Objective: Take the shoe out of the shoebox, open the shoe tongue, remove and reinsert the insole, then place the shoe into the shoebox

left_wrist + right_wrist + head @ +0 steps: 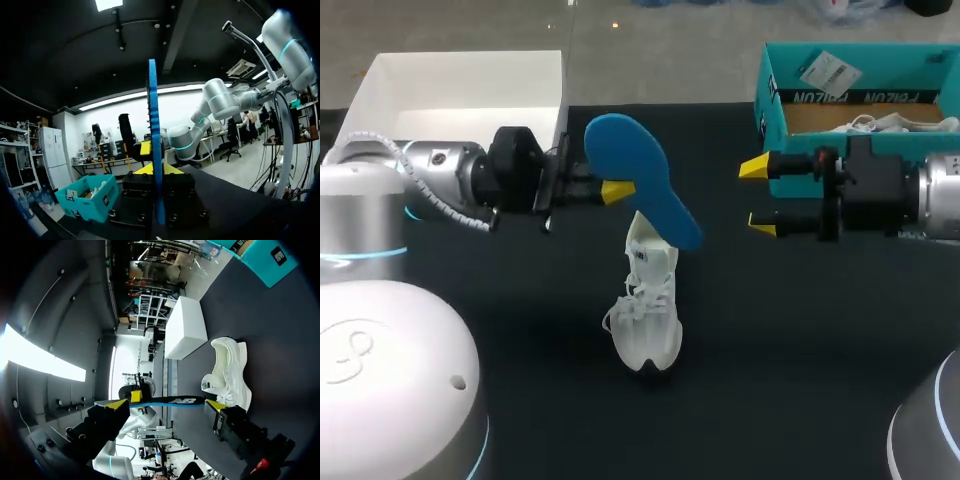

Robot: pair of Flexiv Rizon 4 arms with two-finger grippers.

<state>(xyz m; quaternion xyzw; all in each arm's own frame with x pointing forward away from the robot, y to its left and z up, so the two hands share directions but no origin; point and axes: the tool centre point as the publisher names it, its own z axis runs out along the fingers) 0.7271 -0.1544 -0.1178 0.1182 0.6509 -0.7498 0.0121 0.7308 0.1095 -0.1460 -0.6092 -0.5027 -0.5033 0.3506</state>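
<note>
With the shoe [648,300] out of the shoebox [765,112] on the table, the insole [632,160] is gripped, seemingly withdrawn, by the left gripper [610,186], the right gripper [757,196] held wide open and empty; reinsertion and boxing remain.

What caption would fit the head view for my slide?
Left claw holds the blue insole above the white shoe; right claw open.

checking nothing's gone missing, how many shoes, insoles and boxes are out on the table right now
shoes: 1, the white shoe on the table
insoles: 1, the blue insole, held in the left jaws
boxes: 2, the teal shoebox and the white box
total: 4
something white lies inside the teal shoebox; cannot tell what, so not counted
</note>
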